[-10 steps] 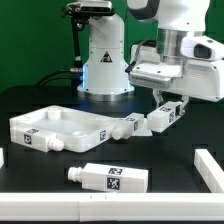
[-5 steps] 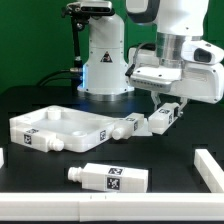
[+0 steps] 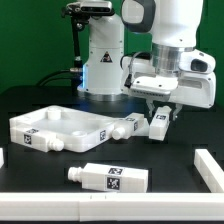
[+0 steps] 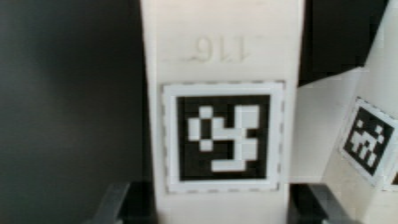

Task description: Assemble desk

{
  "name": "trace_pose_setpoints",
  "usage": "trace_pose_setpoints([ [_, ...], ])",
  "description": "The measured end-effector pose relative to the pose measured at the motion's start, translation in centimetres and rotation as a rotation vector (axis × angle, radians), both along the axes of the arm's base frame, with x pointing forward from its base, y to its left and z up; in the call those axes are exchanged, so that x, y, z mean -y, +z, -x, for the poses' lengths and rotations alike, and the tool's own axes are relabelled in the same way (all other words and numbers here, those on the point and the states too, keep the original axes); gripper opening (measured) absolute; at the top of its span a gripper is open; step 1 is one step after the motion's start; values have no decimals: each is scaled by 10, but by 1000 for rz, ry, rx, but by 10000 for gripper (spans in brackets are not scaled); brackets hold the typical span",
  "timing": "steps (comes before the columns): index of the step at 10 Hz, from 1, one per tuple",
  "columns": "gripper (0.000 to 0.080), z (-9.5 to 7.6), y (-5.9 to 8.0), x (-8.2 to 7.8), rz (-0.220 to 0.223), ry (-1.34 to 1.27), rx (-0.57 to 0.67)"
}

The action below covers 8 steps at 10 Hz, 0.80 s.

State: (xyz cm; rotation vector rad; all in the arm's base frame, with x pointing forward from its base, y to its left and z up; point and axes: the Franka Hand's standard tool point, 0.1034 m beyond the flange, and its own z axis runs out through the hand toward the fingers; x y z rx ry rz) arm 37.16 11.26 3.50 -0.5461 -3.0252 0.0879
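You've got the claw (image 3: 158, 118) pinching one desk leg (image 3: 158, 127), jaws part-closed on its sides, leg near level and low over the black table (image 3: 150, 205); whether it touches down you can't tell. It sits just off the exterior view's right end of the desk panel (image 3: 60, 125), which lies flat, rim up. A 2nd leg (image 3: 128, 127) lies b/w the panel's corner and the held one; seated in a socket or not, can't tell. A 3rd leg (image 3: 110, 178) lies on its side in front, well apart. Handling, as a judgement: hard moulded plastic, light, stiff, won't crush, but smooth-faced, so it may twist in the grip if pushed against a socket. Hold across the flat sides, clear of the end that goes in. Exterior view gives you the layout, i.e. panel, all 4 legs, arm tilt, but the fingertips are small and half hidden there. Wrist view shows the contact: leg filling the frame, its square tag (image 4: 222, 135) facing the cam, a dark pad (image 4: 128, 200) each side, faint raised lettering you can't read, and another tag (image 4: 370, 140) at the edge; no layout
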Motion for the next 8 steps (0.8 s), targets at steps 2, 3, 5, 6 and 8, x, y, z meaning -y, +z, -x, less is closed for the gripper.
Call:
trace_pose_setpoints([
  [2, 285, 3, -2, -1, 0, 1, -5],
  [3, 285, 8, -5, -4, -1, 16, -15],
  [5, 285, 22, -17, -13, -7, 1, -51],
  [6, 285, 23, -20, -13, -8, -1, -57],
  [8, 349, 22, -20, -11, -7, -11, -58],
])
